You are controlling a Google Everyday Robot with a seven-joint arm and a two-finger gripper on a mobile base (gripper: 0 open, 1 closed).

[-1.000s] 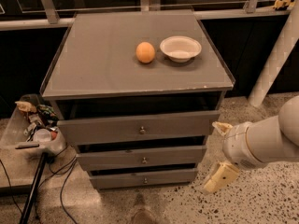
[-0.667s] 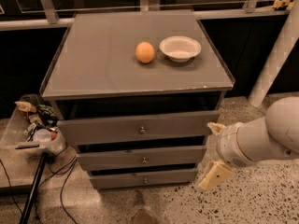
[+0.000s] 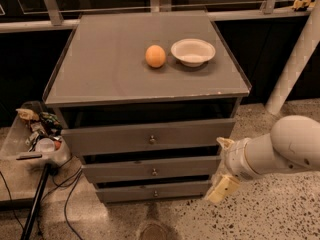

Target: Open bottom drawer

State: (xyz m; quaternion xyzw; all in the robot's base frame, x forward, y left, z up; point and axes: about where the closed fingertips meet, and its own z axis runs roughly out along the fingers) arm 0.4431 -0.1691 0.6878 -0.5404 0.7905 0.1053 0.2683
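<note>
**Speckled floor, grey cabinet, tool waiting at the lower right**

The floor [image 3: 280, 219] is pale stone with dark speckles, and behind the cabinet there is a dark wall with a light rail [image 3: 30, 26] along the upper edge of the frame. A white post [image 3: 295, 66] leans at the right side.

In the centre stands a grey cabinet with three drawers. Its flat top, the counter [image 3: 110, 64], carries an orange [image 3: 155, 56] and, just beside it to the right, a white bowl [image 3: 193, 51]. The two do not touch.

The bottom drawer [image 3: 125, 192] is the lowest and slimmest front, in the lower centre of the frame, close to the floor. Its small round knob [image 3: 155, 193] sits at the middle of the panel. Above it are the middle drawer [image 3: 120, 170] and the top drawer [image 3: 110, 138], each with its own knob. Dark gaps show between the fronts.

The white arm [image 3: 285, 146] comes in from the right edge. The tool [image 3: 223, 166] is at the lower right, just beside the right corner of the cabinet, at the height of the two lower drawers. Its two cream fingers [image 3: 222, 188] are spread, one above the other, and pinch nothing. The tool is well apart from the knob of the bottom drawer.

At the left of the frame a clear bin [image 3: 40, 144] holds mixed small objects, and black cables [image 3: 67, 204] lie on the floor under it.
</note>
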